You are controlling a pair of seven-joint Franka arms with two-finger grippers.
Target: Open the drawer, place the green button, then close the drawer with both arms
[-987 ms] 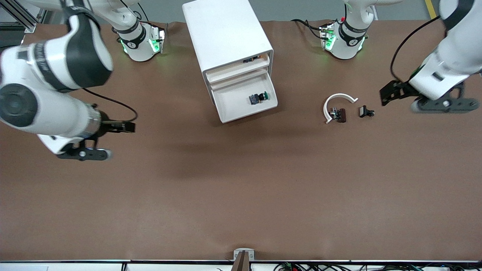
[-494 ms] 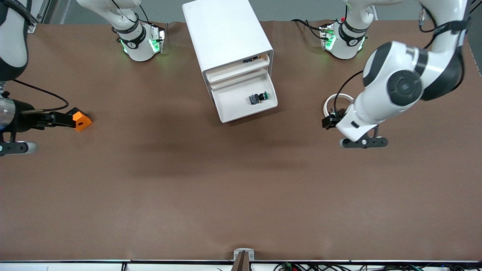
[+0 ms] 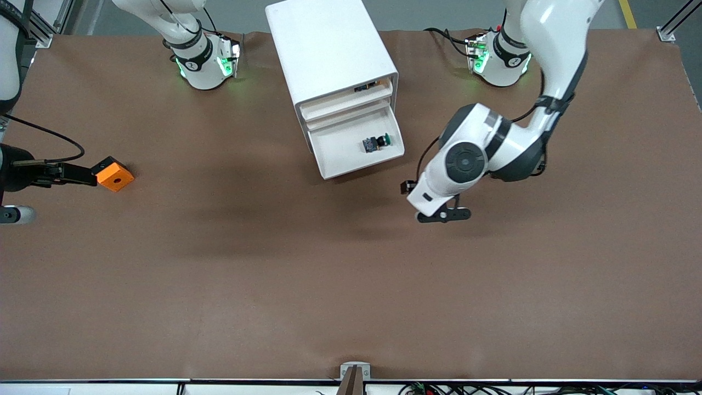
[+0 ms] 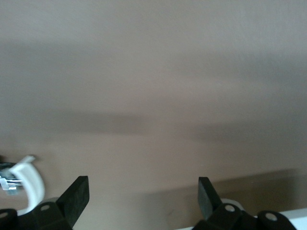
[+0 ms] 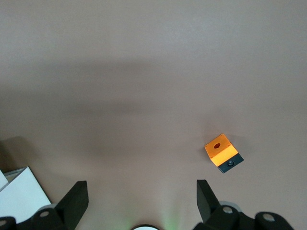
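Note:
The white cabinet point(image 3: 329, 49) stands at the table's middle, close to the arms' bases. Its lowest drawer point(image 3: 343, 159) is pulled out. The green-capped button point(image 3: 377, 142) lies inside that drawer. My left gripper point(image 3: 408, 187) hangs over the table beside the open drawer, toward the left arm's end, mostly hidden under its own wrist. In the left wrist view the left gripper point(image 4: 144, 181) is open and holds nothing. My right gripper point(image 3: 60, 173) is over the right arm's end of the table. The right gripper point(image 5: 142, 187) is open and empty.
An orange square block point(image 3: 113, 174) sits on the table just off the right gripper's tip, and the orange block point(image 5: 220, 152) lies apart from the fingers. A white curved strip point(image 4: 29, 182) lies by the left gripper. An upper drawer point(image 3: 366, 86) is slightly open.
The left arm has swung from its end of the table toward the open drawer, covering the white strip. The right arm has drawn back toward its end, uncovering the orange block. Both grippers stayed open.

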